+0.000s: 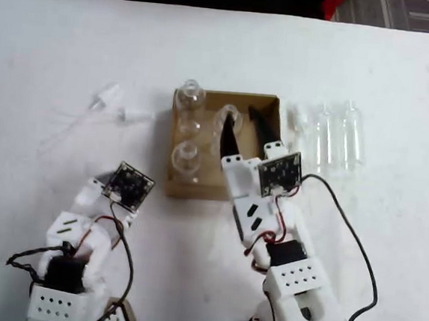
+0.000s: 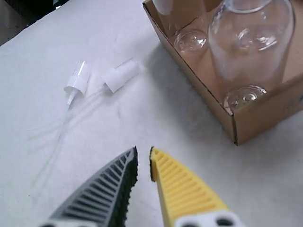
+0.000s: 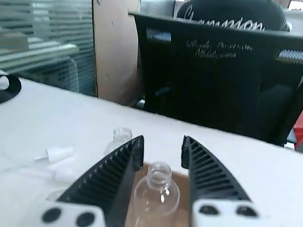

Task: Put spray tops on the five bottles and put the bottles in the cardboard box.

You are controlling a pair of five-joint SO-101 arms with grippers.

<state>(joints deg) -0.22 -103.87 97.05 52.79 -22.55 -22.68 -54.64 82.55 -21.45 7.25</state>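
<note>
The open cardboard box (image 1: 268,105) sits mid-table with three clear bottles standing uncapped in it: one (image 1: 190,95) at its far left corner, one (image 1: 187,157) near the front, one (image 1: 229,120) in the middle. My right gripper (image 1: 245,131) hangs open over the box; the middle bottle (image 3: 158,187) shows between its black fingers, ungripped. Two white spray tops (image 1: 108,97) (image 1: 137,114) lie left of the box. My left gripper (image 2: 143,163) hovers over bare table nearer than the spray tops (image 2: 77,83) (image 2: 120,75), slightly open and empty. More clear bottles (image 1: 335,137) lie right of the box.
The box's front corner (image 2: 236,125) stands close to my left gripper, with two bottles (image 2: 251,42) (image 2: 182,23) behind its wall. A white-tipped piece (image 1: 299,117) lies beside the lying bottles. A black office chair (image 3: 222,80) stands beyond the table's far edge.
</note>
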